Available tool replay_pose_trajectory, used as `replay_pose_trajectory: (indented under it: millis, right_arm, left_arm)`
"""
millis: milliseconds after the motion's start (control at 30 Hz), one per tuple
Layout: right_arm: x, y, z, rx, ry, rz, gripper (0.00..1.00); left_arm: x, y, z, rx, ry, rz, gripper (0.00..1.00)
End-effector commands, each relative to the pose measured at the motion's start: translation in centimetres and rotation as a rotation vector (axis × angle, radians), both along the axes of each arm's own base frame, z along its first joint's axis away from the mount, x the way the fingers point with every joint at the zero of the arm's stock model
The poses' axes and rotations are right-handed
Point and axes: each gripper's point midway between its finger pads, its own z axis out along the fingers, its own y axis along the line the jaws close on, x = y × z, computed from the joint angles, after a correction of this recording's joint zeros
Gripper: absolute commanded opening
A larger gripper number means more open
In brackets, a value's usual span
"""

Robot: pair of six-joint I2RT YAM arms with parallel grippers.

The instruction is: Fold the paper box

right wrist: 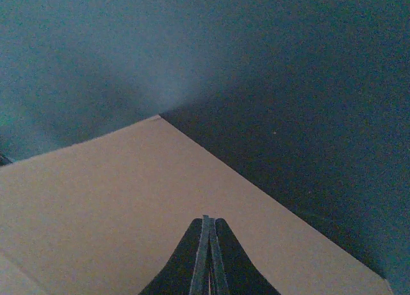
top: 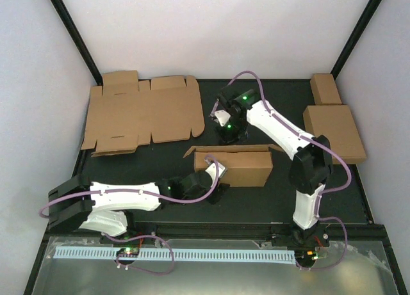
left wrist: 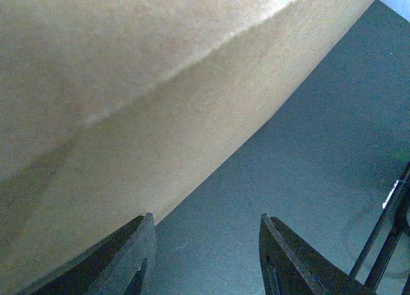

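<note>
Lying across the middle of the black bench [top: 269, 205], the half-folded brown cardboard paper box [top: 246, 167] runs its long axis left to right in the top view, with a thin flap open along its upper edge. The left tool [top: 214, 169] sits at the box's left end and is the nearer one. Its jaws are partly apart with only bench between them, and the box wall is just beside one finger [left wrist: 122, 263]; contact cannot be told. The right tool [top: 227, 136], closed tight on nothing visible, hangs just above that flap over a cardboard panel. Bare bench lies open below the box. A flat brown die-cut cardboard sheet [top: 144, 112] at upper left and a squarish brown folded box [top: 334, 132] at right sit well apart.
</note>
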Motion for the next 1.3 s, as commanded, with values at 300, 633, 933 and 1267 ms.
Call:
replay_pose_trajectory:
  millis: [300,633,933,1267]
  right_arm:
    - [3.0,2.2,2.0,0.037,-0.04,0.008,0.02]
    - [7.9,2.8,3.9,0.089,-0.121,-0.117,0.02]
    - [7.4,2.3,-0.4,0.031,-0.013,-0.116,0.02]
    - [2.2,2.1,-2.1,0.034,0.053,-0.025,0.02]
  left_arm:
    - [0.3,-0.7,1.6,-0.044,-0.038,-0.014,0.47]
    - [-0.1,-0.8,1.5,-0.045,-0.035,-0.025,0.47]
    - [-0.1,-0.8,1.4,-0.039,-0.045,-0.026,0.47]
    - [0.1,-0.9,1.4,-0.035,-0.051,-0.024,0.47]
